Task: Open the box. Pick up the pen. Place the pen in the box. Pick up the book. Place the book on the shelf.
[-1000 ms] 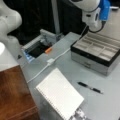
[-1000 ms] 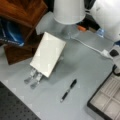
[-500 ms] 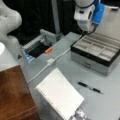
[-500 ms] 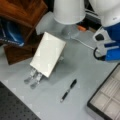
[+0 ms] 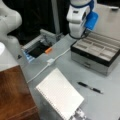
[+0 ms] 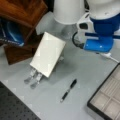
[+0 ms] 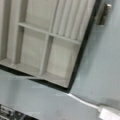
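Lying open, box (image 5: 96,51), pen (image 5: 90,87) apart on table (image 5: 65,67)

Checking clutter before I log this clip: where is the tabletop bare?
Bare grey tabletop lies between the open box, the notebook and the white cable, and beyond the pen. It is mostly bare around the grey tray.
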Robot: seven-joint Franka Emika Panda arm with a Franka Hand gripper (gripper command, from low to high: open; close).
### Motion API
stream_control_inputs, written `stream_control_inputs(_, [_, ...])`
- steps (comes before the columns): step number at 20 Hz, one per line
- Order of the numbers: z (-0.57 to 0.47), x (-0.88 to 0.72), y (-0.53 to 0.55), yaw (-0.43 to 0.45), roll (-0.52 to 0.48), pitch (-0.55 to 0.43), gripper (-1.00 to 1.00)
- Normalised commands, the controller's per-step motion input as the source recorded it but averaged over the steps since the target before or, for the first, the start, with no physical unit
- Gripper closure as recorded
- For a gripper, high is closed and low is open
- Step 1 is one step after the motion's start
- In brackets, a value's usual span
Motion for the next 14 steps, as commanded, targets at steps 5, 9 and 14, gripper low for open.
stream_control_inputs(5, [-0.15, 0.09, -0.26, 0.282, -0.371, -0.005, -1.00])
stream_control_inputs(9, [-0.24, 0.07, -0.20, 0.365, -0.237, -0.041, -1.00])
stream_control_inputs(14, [-0.32, 0.15, -0.28, 0.424, -0.174, -0.095, -1.00])
